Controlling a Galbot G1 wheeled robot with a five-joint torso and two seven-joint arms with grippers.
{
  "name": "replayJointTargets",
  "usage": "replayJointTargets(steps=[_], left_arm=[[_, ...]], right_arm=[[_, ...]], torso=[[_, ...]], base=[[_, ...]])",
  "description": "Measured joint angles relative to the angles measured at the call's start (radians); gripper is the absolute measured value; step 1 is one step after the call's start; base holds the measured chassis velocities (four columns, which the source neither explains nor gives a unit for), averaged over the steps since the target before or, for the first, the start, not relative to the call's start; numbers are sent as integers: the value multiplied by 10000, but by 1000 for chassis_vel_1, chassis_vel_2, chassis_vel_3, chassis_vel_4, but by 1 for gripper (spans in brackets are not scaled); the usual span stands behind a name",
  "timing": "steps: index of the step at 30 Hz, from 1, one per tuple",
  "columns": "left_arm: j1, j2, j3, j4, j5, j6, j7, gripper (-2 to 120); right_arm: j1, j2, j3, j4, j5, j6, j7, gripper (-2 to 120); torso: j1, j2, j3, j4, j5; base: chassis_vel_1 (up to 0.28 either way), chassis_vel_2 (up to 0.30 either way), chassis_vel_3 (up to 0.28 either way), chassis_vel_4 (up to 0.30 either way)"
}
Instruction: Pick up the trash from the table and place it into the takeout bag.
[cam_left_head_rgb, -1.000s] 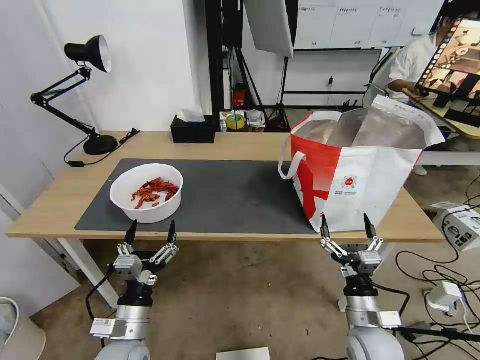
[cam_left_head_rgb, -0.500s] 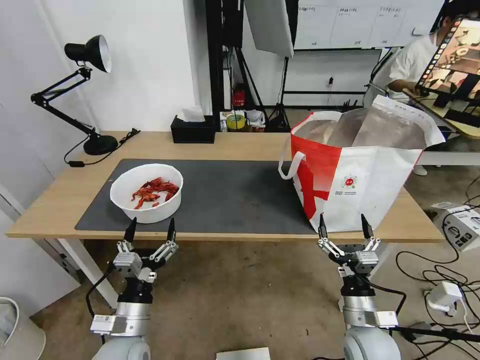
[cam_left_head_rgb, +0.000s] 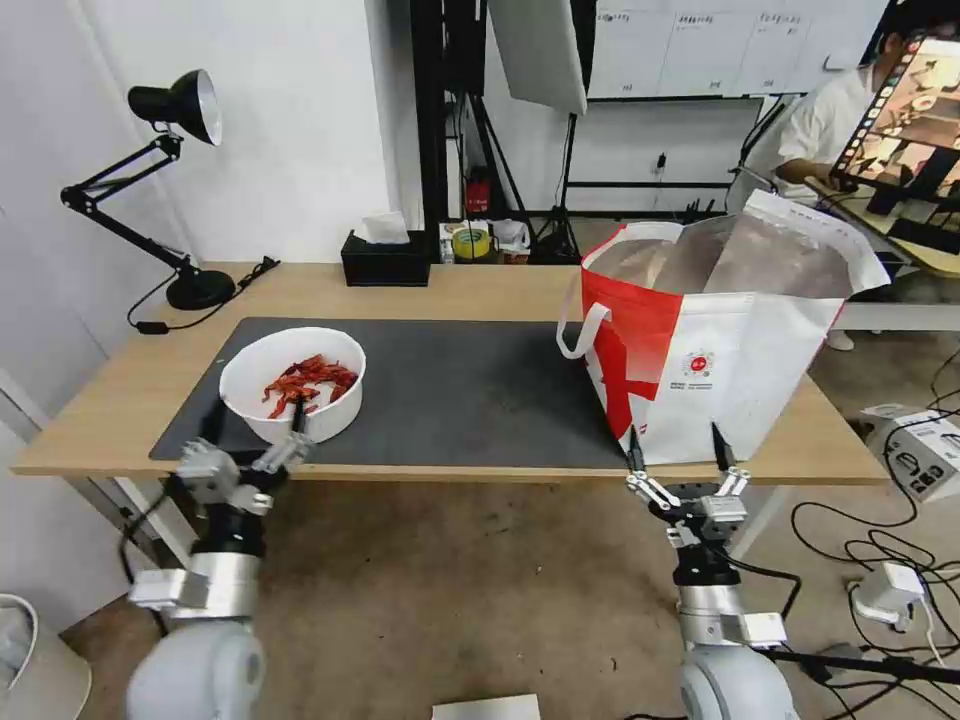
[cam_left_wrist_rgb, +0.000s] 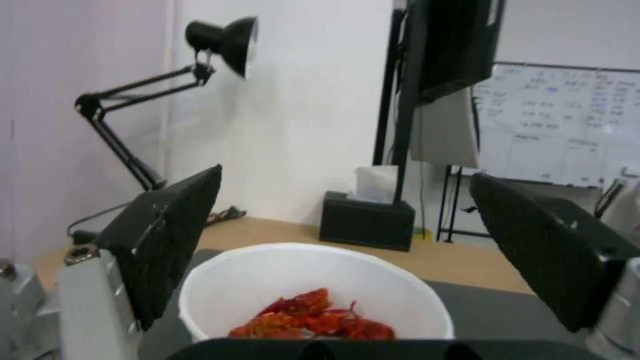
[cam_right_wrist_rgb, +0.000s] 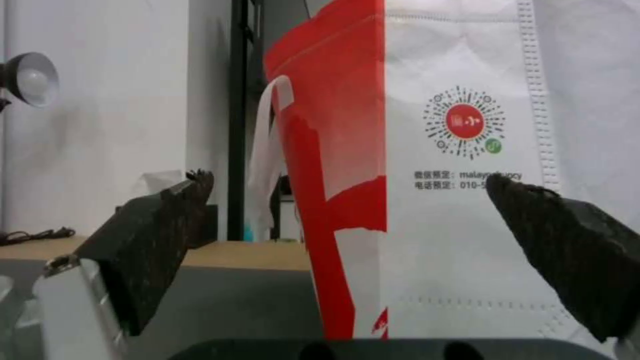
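The trash I see is a white round bowl (cam_left_head_rgb: 293, 383) of red crayfish shells on the left part of the dark grey mat (cam_left_head_rgb: 470, 390). My left gripper (cam_left_head_rgb: 255, 420) is open at the table's (cam_left_head_rgb: 110, 400) front edge, just short of the bowl's near side. In the left wrist view the bowl (cam_left_wrist_rgb: 313, 285) sits ahead, between the two black fingers (cam_left_wrist_rgb: 167, 240). The takeout bag (cam_left_head_rgb: 710, 340) stands open on the right end of the table. My right gripper (cam_left_head_rgb: 675, 445) is open before the bag's front face, and the bag (cam_right_wrist_rgb: 427, 175) looms close between its fingers (cam_right_wrist_rgb: 160, 225).
A black desk lamp (cam_left_head_rgb: 170, 100) stands at the table's back left, with a black tissue box (cam_left_head_rgb: 385, 262) at the back middle. On the floor, cables and a white device (cam_left_head_rgb: 925, 450) lie at the right, and a white bin (cam_left_head_rgb: 30, 660) stands at the lower left.
My left arm has swung left and forward, bringing its open gripper up to the bowl's near side. The right gripper has crept a little to the left in front of the bag.
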Motion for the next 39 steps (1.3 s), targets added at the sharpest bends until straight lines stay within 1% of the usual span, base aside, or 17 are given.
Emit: replayJointTargets(steps=[3, 4, 6, 7, 8, 10, 11, 13, 14, 16, 20, 21, 23, 28, 31, 36, 39], left_arm=[[-391, 414, -15, 70, -302, 689, -506, 100], [-391, 414, -15, 70, -302, 689, -506, 100], [-512, 644, -21, 88, -595, 1112, -799, 100], [-512, 644, -21, 88, -595, 1112, -799, 100], [-595, 805, 0, 93, -769, 1392, -1039, 100], [-627, 860, 5, 98, -828, 1497, -1129, 100], [-787, 1085, 21, 139, -1087, 1843, -1409, 100], [-1072, 1409, 19, 231, -1396, 2277, -1685, 100], [-1072, 1409, 19, 231, -1396, 2277, -1685, 100], [-1368, 1701, 12, 433, -1573, 2580, -1853, 100], [-1751, 2215, 7, 773, -1730, 2899, -1905, 100], [-1751, 2215, 7, 773, -1730, 2899, -1905, 100], [-1980, 2590, 51, 1046, -1838, 3125, -1904, 100], [-2297, 3025, 117, 1387, -2008, 3514, -1862, 100], [-2634, 3381, 160, 1568, -2374, 4064, -1850, 100], [-2945, 3658, 187, 1676, -2653, 4558, -1850, 100], [-3330, 3934, 273, 1943, -2855, 5214, -1860, 100]], right_arm=[[110, -98, -25, -25, 73, -15, 10, 100], [110, -98, -25, -25, 73, -15, 10, 100], [205, -186, -43, -49, 180, -43, 9, 100], [205, -186, -43, -49, 180, -43, 9, 100], [233, -219, -45, -62, 201, -54, 10, 100], [244, -229, -48, -66, 207, -58, 10, 100], [248, -243, -62, -70, 212, -67, 9, 100], [204, -239, -95, -70, 211, -72, 10, 100], [204, -239, -95, -70, 211, -72, 10, 100], [138, -228, -136, -68, 206, -74, 10, 100], [67, -199, -191, -50, 193, -77, 9, 100], [67, -199, -191, -50, 193, -77, 9, 100], [40, -190, -191, -18, 186, -79, 9, 100], [17, -183, -172, -11, 181, -82, 10, 100], [-28, -171, -157, -11, 173, -84, 14, 100], [-47, -164, -145, -11, 168, -85, 19, 100], [-38, -160, -139, -11, 164, -90, 28, 100]], torso=[[0, 0, 0, -3, 1], [0, 0, 0, -3, 1], [0, 0, 0, 0, 1], [0, 0, 0, 0, 1], [0, 0, 0, -1, 0], [0, 0, -1, -2, 2], [0, 0, 0, -2, 1], [0, -1, 0, -1, 2], [0, -1, 0, -1, 2], [0, 0, 0, -2, 0], [0, 0, 0, -2, 1], [0, 0, 0, -2, 1], [0, 0, 0, -2, 1], [0, 0, 0, -2, 1], [0, -1, 0, -2, 1], [0, 0, -1, -2, 2], [0, 0, -1, -2, 2]], base=[[0, 0, 0, 0], [0, 0, 0, 0], [0, 0, 0, 0], [0, 0, 0, 0], [0, 0, 0, 0], [0, 0, 0, 0], [0, 0, 0, 0], [0, 0, 0, 0], [0, 0, 0, 0], [0, 0, 0, 0], [0, 0, 0, 0], [0, 0, 0, 0], [0, 0, 0, 0], [0, 0, 0, 0], [0, 0, 0, 0], [0, 0, 0, 0], [0, 0, 0, 0]])
